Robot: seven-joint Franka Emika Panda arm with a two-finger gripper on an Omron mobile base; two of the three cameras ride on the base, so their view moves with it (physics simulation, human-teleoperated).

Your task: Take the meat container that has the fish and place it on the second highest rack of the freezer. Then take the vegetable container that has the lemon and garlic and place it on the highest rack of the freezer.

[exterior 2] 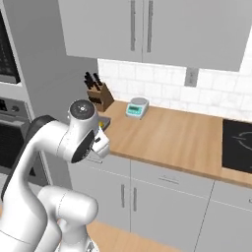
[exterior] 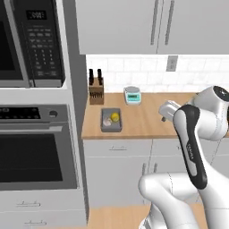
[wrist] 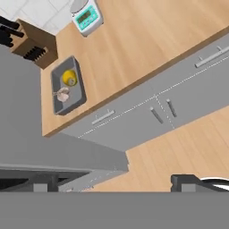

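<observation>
Gripper [wrist: 114,185] was wide open, holding nothing. Veg container [wrist: 68,86] w/ lemon [wrist: 69,78] & garlic [wrist: 63,94] sat on surface [wrist: 147,40], well ahead of gripper. We judged it light, rigid; pinch one long rim wall, keep level.

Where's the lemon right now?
The lemon sits with the garlic in a grey tray at the counter's left end, just in front of the knife block.
</observation>
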